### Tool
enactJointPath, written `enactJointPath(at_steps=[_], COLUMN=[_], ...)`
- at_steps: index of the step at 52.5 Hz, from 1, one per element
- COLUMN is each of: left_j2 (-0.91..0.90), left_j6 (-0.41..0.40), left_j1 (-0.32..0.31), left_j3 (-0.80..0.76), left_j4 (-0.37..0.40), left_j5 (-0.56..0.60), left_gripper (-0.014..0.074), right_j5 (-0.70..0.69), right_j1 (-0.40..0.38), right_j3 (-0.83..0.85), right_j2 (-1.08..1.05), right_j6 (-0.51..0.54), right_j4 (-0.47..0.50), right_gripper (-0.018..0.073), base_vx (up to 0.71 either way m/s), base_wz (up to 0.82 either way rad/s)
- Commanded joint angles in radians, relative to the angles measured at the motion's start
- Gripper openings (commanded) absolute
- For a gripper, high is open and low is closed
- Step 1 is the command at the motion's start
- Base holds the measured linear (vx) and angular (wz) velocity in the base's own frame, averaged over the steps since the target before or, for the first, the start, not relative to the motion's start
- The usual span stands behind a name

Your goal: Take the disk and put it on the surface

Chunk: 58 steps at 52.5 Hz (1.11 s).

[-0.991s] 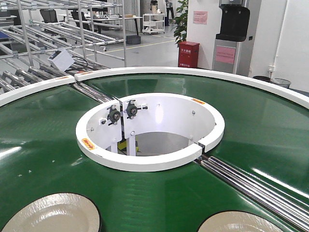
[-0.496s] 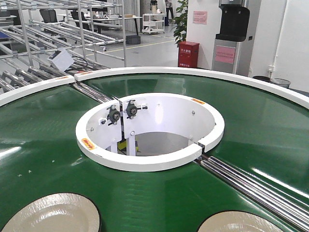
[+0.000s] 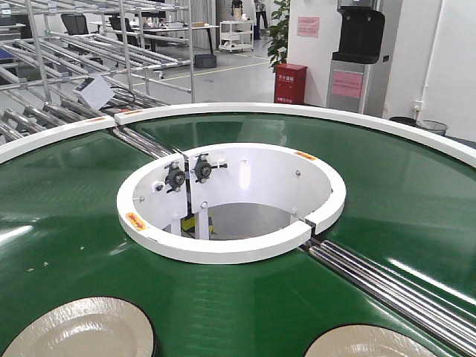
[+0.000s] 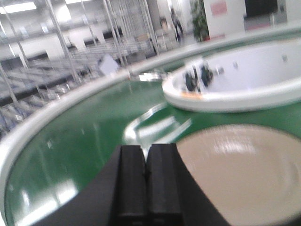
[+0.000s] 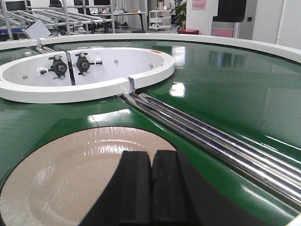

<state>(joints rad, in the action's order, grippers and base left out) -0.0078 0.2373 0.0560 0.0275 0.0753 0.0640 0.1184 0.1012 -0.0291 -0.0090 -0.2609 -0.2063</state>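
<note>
From the front, the left disk (image 3: 82, 331) and right disk (image 3: 364, 343) lie on the green belt (image 3: 67, 245); no tabletop surface shows. My left gripper (image 4: 146, 181), closed and empty, sits beside the left disk in a blurred view. My right gripper (image 5: 151, 188), also closed on nothing, hangs over the right disk: descending like this would only knock it, and the belt may carry it off.

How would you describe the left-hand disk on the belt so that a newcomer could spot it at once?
Find the green ring-shaped conveyor belt around the white hub. On its near side, at the front view's lower left, lies a glossy cream disk. Unlike the other disk at lower right, which sits beside the steel rollers, this one lies on plain belt.
</note>
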Motion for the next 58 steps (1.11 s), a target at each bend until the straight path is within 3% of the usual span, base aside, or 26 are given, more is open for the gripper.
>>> enactJointPath(at_steps=[1, 4, 7, 14, 21, 33, 44, 58], left_j2=[-0.016, -0.016, -0.016, 0.000, 0.178, 0.557, 0.753, 0.800], left_j6=[-0.066, -0.134, -0.135, -0.063, 0.047, 0.057, 0.052, 0.053], left_j1=[-0.008, -0.008, -0.008, -0.008, -0.008, -0.008, -0.008, -0.008], left_j3=[0.001, -0.006, -0.052, -0.274, -0.592, -0.982, -1.043, -1.042], left_j4=[0.078, 0.155, 0.190, 0.186, 0.186, 0.188, 0.201, 0.198], left_j5=[0.244, 0.330, 0.331, 0.166, -0.001, -0.253, -0.264, -0.266], left_gripper=[0.0001, 0.0001, 0.0001, 0.0001, 0.0001, 0.0001, 0.0001, 0.0046], right_j5=[-0.163, -0.235, -0.275, -0.206, -0.133, -0.134, -0.132, -0.141], right_j1=[-0.006, -0.006, -0.006, -0.006, -0.006, -0.006, -0.006, -0.006], right_j3=[-0.016, -0.012, 0.023, 0.228, 0.503, 0.833, 0.907, 0.907], right_j2=[-0.013, -0.013, -0.013, 0.002, 0.142, 0.498, 0.685, 0.739], right_j6=[0.000, 0.000, 0.000, 0.002, 0.007, 0.024, 0.024, 0.024], right_j4=[-0.007, -0.006, -0.002, 0.007, 0.000, -0.006, -0.006, -0.006], right_gripper=[-0.0009, -0.0009, -0.0009, -0.0009, -0.0009, -0.0009, -0.0009, 0.0033], base_vx=[0.00, 0.00, 0.00, 0.00, 0.00, 0.00, 0.00, 0.00], base_wz=[0.00, 0.00, 0.00, 0.00, 0.00, 0.00, 0.00, 0.00])
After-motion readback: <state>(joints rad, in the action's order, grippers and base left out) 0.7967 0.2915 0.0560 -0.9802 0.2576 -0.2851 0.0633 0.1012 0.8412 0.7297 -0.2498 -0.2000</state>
